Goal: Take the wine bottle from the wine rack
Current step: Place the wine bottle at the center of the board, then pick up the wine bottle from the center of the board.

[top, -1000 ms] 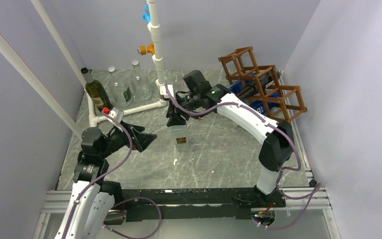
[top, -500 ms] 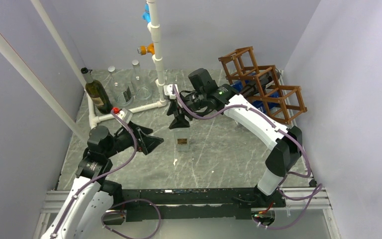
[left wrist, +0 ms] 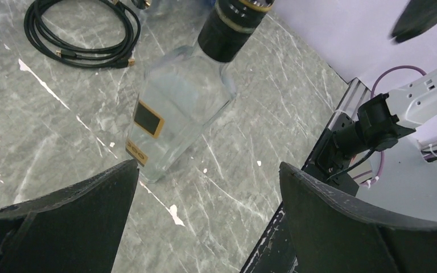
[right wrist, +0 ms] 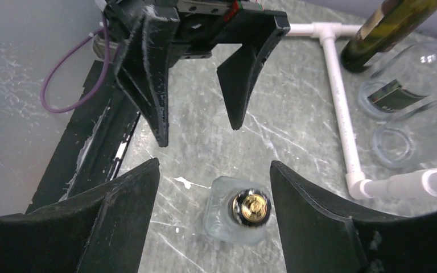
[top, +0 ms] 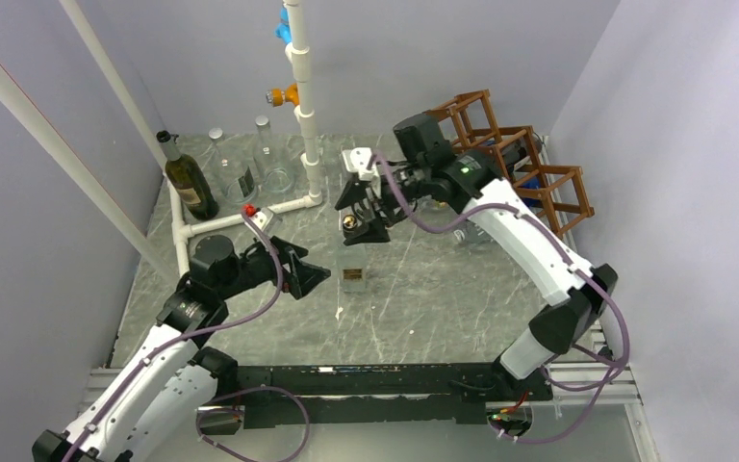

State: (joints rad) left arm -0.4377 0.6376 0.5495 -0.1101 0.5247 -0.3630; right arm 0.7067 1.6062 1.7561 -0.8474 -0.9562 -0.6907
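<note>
Plainly, the wine bottle [top: 351,262], clear glass with a black neck and gold cap, stood upright on the grey marbled table [top: 423,308], well apart from the wine rack [top: 558,170] at the back right. The right gripper [top: 364,219] hung directly above the cap with its jaws parted, holding nothing. The left gripper [top: 300,273] hung well above the table, near the bottle's left side, spread wide and empty, pointing towards it.

Under the right gripper [right wrist: 213,170], the clear bottle [right wrist: 223,224] has a gold cap and black collar; the table [right wrist: 301,153] is grey, white-veined marble.
</note>
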